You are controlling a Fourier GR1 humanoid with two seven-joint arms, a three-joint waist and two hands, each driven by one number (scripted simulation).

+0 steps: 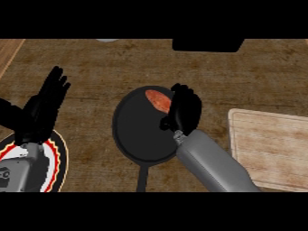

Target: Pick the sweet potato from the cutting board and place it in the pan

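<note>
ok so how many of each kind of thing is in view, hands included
pan: 1
sweet potato: 1
cutting board: 1
plate: 1
hands: 2 (left hand, right hand)
dark block at far edge: 1
pale object, cut off at far edge: 1
total: 8

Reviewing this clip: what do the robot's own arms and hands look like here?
The left forearm and right forearm are smooth light-grey tubes narrowing toward the wrist; the left one carries a small dark marking on its shell. The left hand and right hand are plain black, the left showing slim fingers and a thumb. No cables or sleeves show.
</note>
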